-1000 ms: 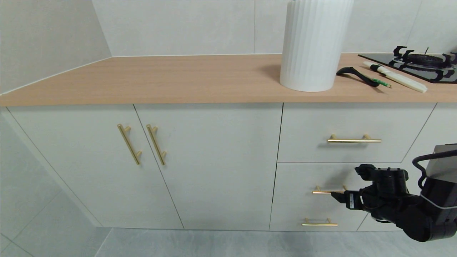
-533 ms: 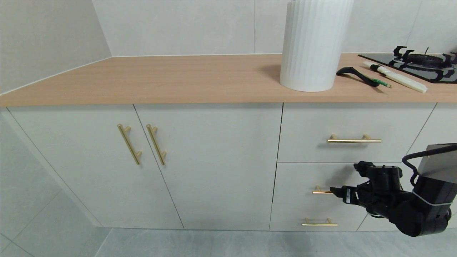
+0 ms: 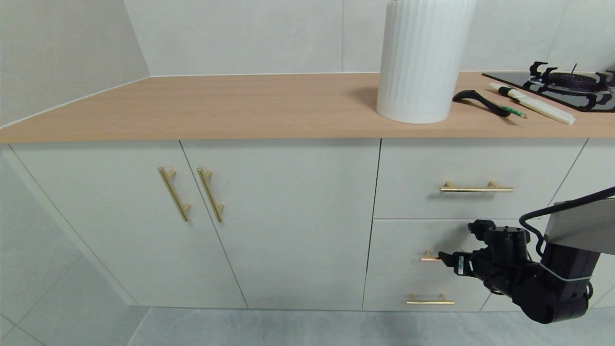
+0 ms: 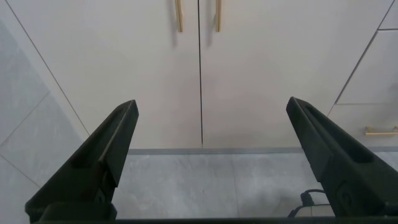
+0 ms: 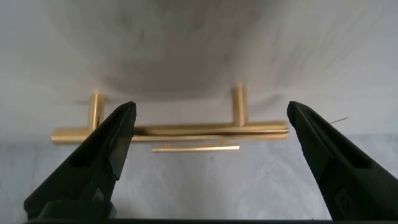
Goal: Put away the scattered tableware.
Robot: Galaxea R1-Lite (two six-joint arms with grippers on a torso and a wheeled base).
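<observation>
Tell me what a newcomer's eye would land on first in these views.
The tall white ribbed cylinder standing on the wooden countertop dominates. Next comes the black right gripper, open at the brass bar handle of the middle drawer, low on the right. A black curved spoon lies just right of the cylinder.

Right end effector (image 5: 209, 118) and left end effector (image 4: 211, 107) gape.

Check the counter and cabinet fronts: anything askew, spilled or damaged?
Nothing spilled or damaged; doors and drawers sit flush. The only disorder is beside the white ribbed container: a black utensil, a green-tipped stick and a long white piece lie loose at angles on the countertop, the white one alongside the hob.
</observation>
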